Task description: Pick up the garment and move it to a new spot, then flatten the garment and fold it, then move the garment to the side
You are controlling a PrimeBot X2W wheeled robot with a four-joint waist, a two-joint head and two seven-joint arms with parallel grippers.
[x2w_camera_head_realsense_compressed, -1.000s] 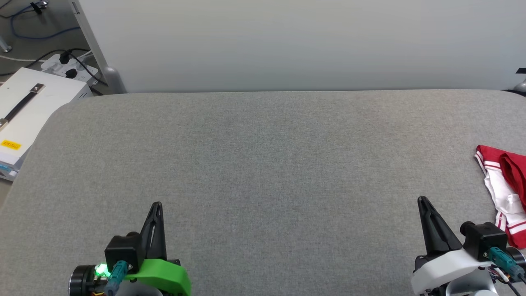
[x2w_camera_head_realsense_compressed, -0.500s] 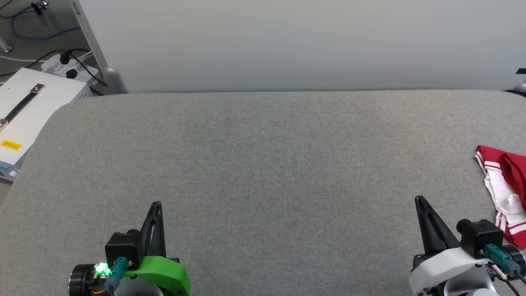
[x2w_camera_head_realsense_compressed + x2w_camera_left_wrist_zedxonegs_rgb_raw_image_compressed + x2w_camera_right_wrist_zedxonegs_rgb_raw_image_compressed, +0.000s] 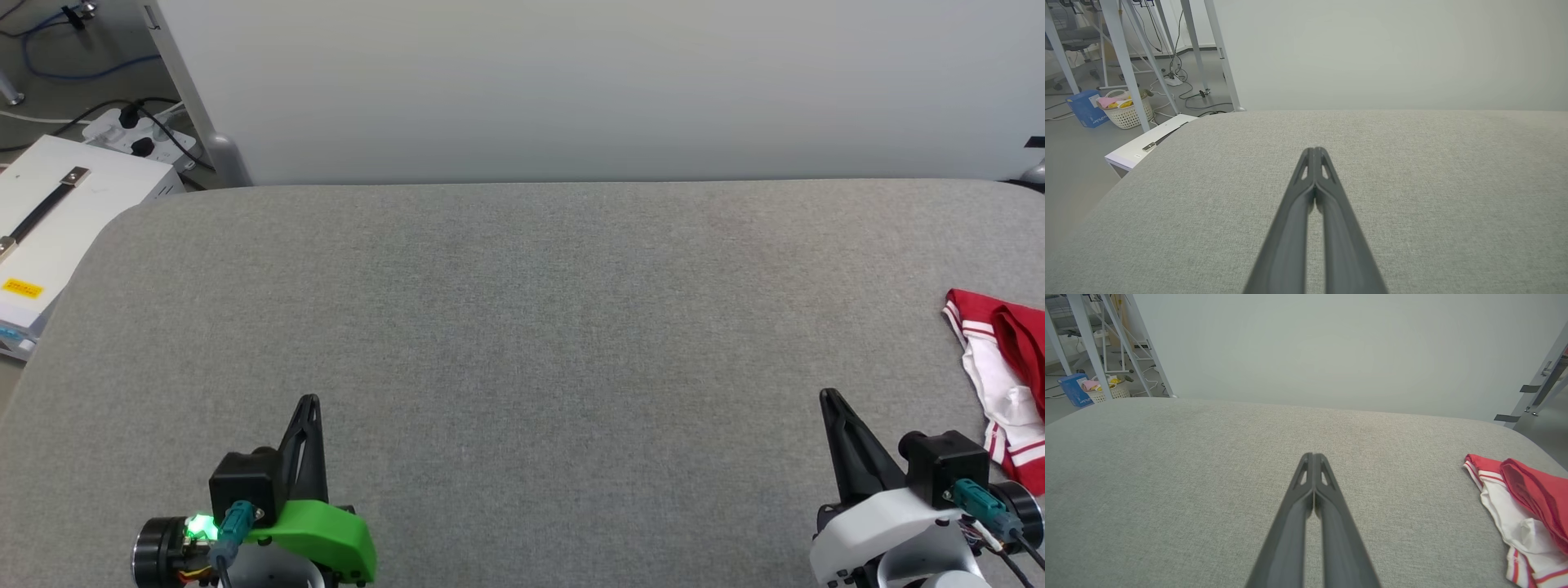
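Grey table [image 3: 522, 327] carries the garment [image 3: 1002, 384], crumpled at its right edge. Left gripper [image 3: 309, 403] and right gripper [image 3: 829, 398] sit by the front edge, fingers pressed together, empty. Cloth looks soft, light and floppy, so pinch a raised red fold.

Nothing legible from here.
- Yellow sticker [image 3: 22, 287] on top of white case [image 3: 90, 204], on floor off left corner of table [image 3: 522, 343]: dark print on it, too small to read.
- Blue box [image 3: 1085, 108] on floor beside white basket [image 3: 1126, 116], further back on left: white lettering along side, too blurred to make out.
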